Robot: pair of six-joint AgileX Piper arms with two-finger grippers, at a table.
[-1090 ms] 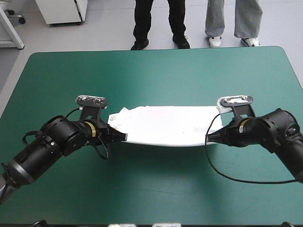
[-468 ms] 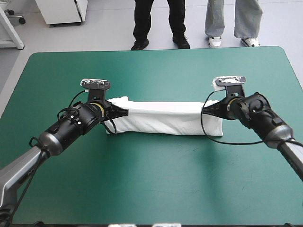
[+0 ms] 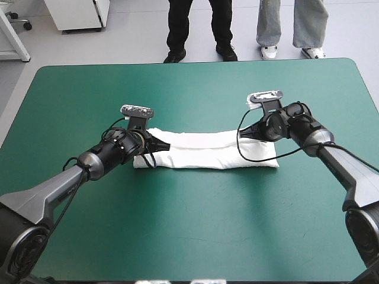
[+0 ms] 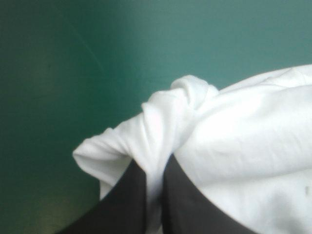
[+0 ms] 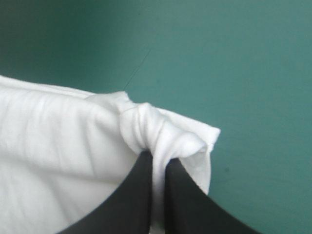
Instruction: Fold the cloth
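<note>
T-shirt (image 3: 207,151): a long folded band lying near the centre of the teal-green table (image 3: 195,236), with bare cover on every side, widest toward 6 o'clock. The left gripper (image 3: 159,144), arm reaching in low from 8 o'clock, pinches bunched cloth at the band's 9 o'clock end. The right gripper (image 3: 244,135), arm from 4 o'clock, pinches the far corner at the 3 o'clock end

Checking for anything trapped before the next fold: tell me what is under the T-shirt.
The T-shirt lies as a folded strip on the teal-green cover, which shows all around it. Anything beneath is hidden by the cloth. The left gripper and right gripper pinch its ends.
</note>
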